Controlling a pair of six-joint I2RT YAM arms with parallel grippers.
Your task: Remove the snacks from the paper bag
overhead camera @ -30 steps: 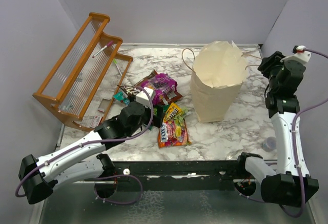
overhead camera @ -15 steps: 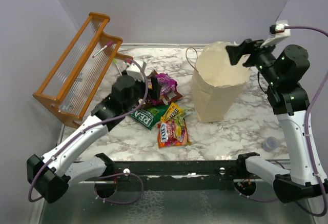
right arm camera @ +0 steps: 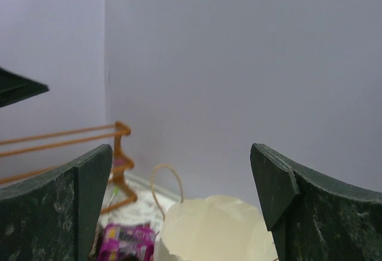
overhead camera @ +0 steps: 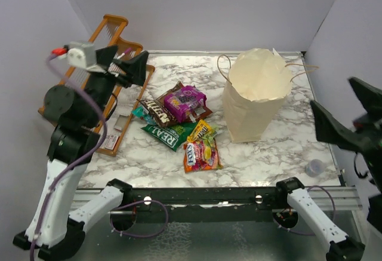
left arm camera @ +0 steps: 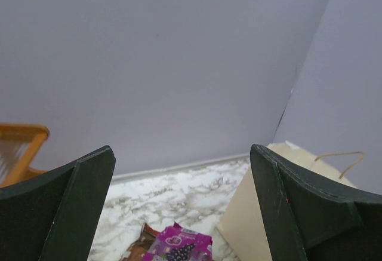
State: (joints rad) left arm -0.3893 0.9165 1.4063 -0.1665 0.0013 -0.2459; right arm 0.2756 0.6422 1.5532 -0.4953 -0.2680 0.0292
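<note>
Marble-veined tabletop [overhead camera: 280, 147] | creased beige paper bag [overhead camera: 253, 103] upright | glossy snacks [overhead camera: 179, 117] beside

A white marble worktop [overhead camera: 268, 153] with grey veins is closed in by plain lavender walls [overhead camera: 209, 10] at the far, left and right edges. An orange wooden rack [overhead camera: 89, 88] with thin pale rods stands at the far-left corner and runs slantwise along the left edge. On its low front tray lie a small flat grey packet [overhead camera: 122, 122] and, nearer, a small white one [overhead camera: 110, 143]. A small translucent greyish cup [overhead camera: 314, 167] stands upright near the near-right corner. A black rail [overhead camera: 203, 198] runs along the near edge.
</note>
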